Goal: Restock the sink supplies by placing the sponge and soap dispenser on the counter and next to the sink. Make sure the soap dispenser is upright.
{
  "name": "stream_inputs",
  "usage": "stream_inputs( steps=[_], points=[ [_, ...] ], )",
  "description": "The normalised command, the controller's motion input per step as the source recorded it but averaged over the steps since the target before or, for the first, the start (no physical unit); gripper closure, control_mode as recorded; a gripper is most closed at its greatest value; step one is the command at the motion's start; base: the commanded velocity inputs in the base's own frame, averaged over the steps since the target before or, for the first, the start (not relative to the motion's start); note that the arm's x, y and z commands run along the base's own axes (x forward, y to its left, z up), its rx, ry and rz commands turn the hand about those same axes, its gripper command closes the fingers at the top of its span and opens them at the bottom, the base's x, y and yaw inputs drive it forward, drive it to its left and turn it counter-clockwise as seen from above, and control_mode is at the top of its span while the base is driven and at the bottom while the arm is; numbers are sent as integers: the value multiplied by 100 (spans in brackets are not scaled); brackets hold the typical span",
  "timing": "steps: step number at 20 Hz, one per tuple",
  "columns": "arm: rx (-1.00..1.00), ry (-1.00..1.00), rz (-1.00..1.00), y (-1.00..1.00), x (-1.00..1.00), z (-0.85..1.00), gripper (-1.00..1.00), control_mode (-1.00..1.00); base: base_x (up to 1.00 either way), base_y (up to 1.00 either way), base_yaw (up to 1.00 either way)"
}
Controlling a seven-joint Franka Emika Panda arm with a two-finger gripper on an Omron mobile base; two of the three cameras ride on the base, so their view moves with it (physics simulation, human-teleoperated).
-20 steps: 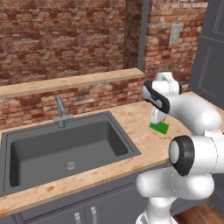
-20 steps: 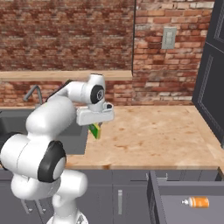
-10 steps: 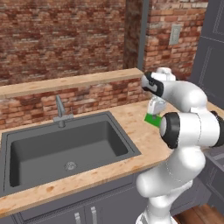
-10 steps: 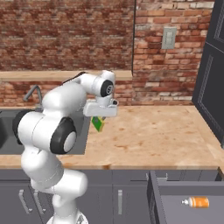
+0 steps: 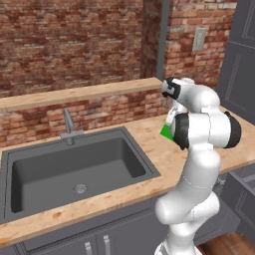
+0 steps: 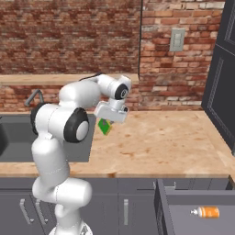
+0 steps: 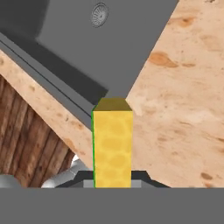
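Holding the sponge (image 6: 104,126) between my closed fingers, I keep my gripper (image 6: 106,124) above the counter (image 6: 160,142), just right of the sink (image 5: 69,167). Beyond the sponge's yellow face, the sink's drain (image 7: 99,14) shows. The soap dispenser (image 6: 205,212) lies flat in an open drawer (image 6: 197,215) below the counter.
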Motion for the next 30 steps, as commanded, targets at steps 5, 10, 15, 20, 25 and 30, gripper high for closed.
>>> stream_inputs(
  steps=[5, 10, 15, 20, 25, 30],
  points=[
    [18, 3, 0, 0, 21, -32, 100, -100, 0, 0, 0],
    [14, 0, -4, 2, 33, -46, 100, -100, 0, 0, 0],
    [1, -2, -8, 17, 13, -42, 100, -100, 0, 0, 0],
    [-1, -1, -9, 32, 7, -49, 100, -100, 0, 0, 0],
    [0, 1, -8, 42, 30, -26, 100, -100, 0, 0, 0],
    [0, 5, -3, 32, 51, -17, 100, -100, 0, 0, 0]
  ],
)
